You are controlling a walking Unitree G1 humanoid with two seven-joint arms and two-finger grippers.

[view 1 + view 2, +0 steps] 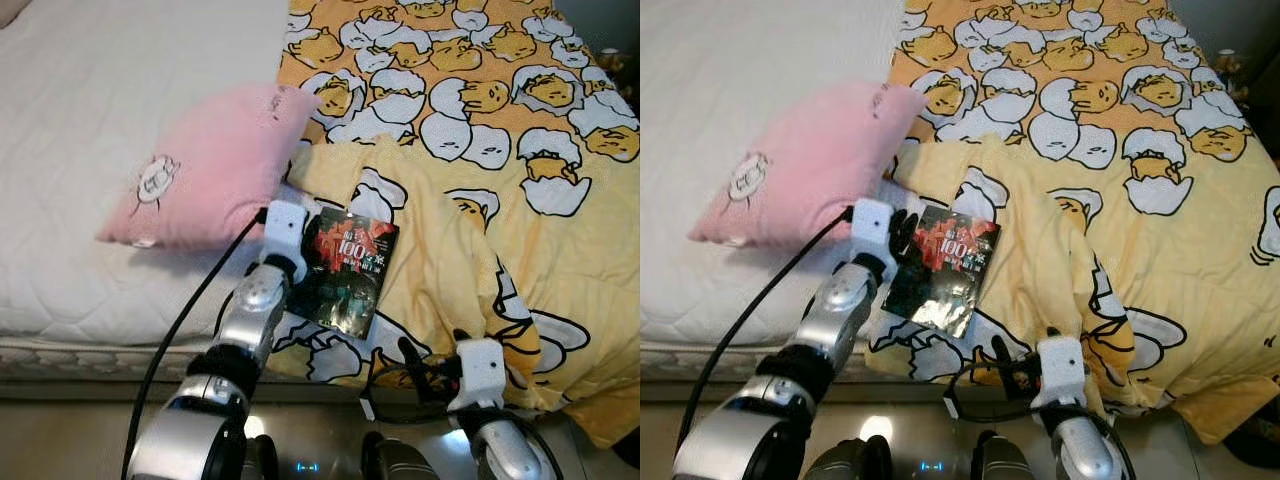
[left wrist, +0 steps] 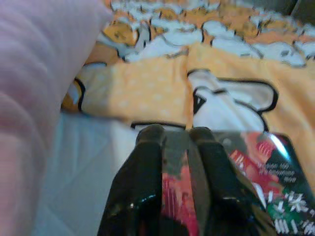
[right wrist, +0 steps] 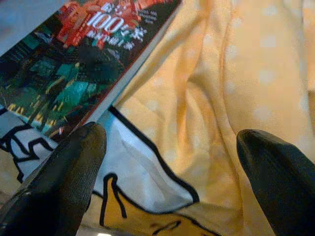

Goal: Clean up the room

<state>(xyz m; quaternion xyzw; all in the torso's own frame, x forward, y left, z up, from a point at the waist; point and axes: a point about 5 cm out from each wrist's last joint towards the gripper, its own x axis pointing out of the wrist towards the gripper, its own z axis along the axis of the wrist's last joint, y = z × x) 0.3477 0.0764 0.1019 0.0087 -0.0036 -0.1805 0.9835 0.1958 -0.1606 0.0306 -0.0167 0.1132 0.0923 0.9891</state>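
Currently the bed (image 1: pixel 100 90) carries a yellow duck-print blanket (image 1: pixel 520 200) across its right side and a pink pillow (image 1: pixel 210 165) to the left, touching the blanket's edge. Book (image 1: pixel 347 268), dark cover with red lettering, lies on the blanket near the bed's near edge. Left arm reaches forward; left gripper (image 2: pixel 174 142) narrow, fingers just above the book's left edge. Right arm is bent low near the edge; right gripper (image 3: pixel 167 162) spread wide over the blanket, just beside the book's near corner.

The dark book (image 3: pixel 83 59) on the yellow blanket (image 3: pixel 236 88) reads "100"; its remaining characters seem too blurred.
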